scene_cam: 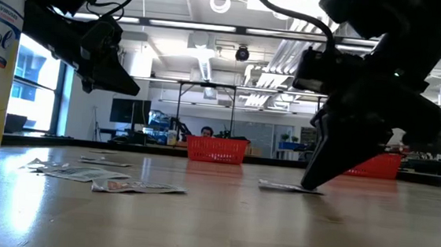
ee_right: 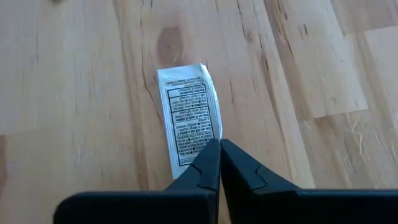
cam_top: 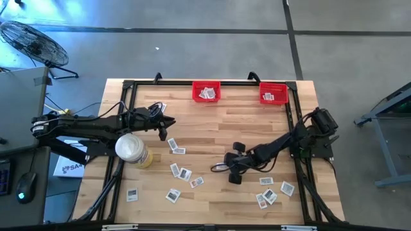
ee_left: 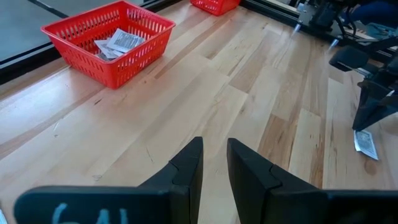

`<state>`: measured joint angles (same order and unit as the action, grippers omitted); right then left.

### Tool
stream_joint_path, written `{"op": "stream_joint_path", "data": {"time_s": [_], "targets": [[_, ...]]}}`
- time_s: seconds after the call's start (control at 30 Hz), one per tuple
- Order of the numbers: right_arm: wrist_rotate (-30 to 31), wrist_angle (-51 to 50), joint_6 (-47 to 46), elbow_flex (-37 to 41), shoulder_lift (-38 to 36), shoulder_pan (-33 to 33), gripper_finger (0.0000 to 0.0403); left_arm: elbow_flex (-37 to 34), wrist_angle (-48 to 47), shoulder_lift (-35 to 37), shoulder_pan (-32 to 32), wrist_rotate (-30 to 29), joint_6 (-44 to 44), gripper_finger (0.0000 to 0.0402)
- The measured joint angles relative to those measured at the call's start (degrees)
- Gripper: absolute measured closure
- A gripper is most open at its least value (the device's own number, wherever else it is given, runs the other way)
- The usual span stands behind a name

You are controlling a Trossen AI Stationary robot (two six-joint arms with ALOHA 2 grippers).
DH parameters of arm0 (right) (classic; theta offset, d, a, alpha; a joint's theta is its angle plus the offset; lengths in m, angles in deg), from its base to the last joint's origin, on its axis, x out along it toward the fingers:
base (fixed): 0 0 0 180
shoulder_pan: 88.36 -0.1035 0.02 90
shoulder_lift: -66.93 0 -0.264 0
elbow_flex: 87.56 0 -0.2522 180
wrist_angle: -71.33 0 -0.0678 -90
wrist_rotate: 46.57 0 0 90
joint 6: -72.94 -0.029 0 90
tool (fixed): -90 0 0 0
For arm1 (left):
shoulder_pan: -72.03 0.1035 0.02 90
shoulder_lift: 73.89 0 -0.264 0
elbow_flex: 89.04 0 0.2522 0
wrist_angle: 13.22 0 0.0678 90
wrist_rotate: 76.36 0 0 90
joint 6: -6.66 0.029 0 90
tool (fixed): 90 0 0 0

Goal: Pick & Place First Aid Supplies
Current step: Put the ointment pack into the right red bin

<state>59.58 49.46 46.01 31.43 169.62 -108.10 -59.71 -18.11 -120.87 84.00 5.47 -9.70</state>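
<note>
The right arm reaches in from the table's [cam_top: 212, 131] right edge, its wrist bent steeply down; the right gripper [ee_right: 219, 163] sits near the table's middle, fingers pressed together on a packet [ee_right: 186, 118]. The left gripper [ee_left: 214, 165] hovers above the table's left half, fingers slightly parted.

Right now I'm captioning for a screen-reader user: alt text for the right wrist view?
The right gripper, fingers shut, pinches the near end of a white printed packet lying flat on the wooden table. Nothing else shows on the boards.
</note>
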Motion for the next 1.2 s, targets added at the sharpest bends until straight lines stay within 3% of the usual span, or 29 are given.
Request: {"op": "stream_joint_path", "data": {"time_s": [0.53, 0.73, 1.03, 1.2], "targets": [[7.45, -3.32, -0.04, 0.25, -10.79, 5.42, 0.0402, 0.00, 0.00, -0.01, 0.00, -0.02, 0.00, 0.0331], [12.63, -5.41, -9.40, 0.22, -13.55, 7.60, 0.0402, 0.00, 0.01, 0.00, 0.00, 0.00, 0.00, 0.0331], [27.53, -31.63, -37.57, 0.17, -22.62, 17.87, 0.0402, 0.00, 0.00, -0.02, 0.01, -0.01, 0.00, 0.0331], [31.35, -41.43, -38.98, 0.17, -28.09, 29.24, 0.0402, 0.00, 0.00, -0.02, 0.00, -0.01, 0.00, 0.0331]]}}
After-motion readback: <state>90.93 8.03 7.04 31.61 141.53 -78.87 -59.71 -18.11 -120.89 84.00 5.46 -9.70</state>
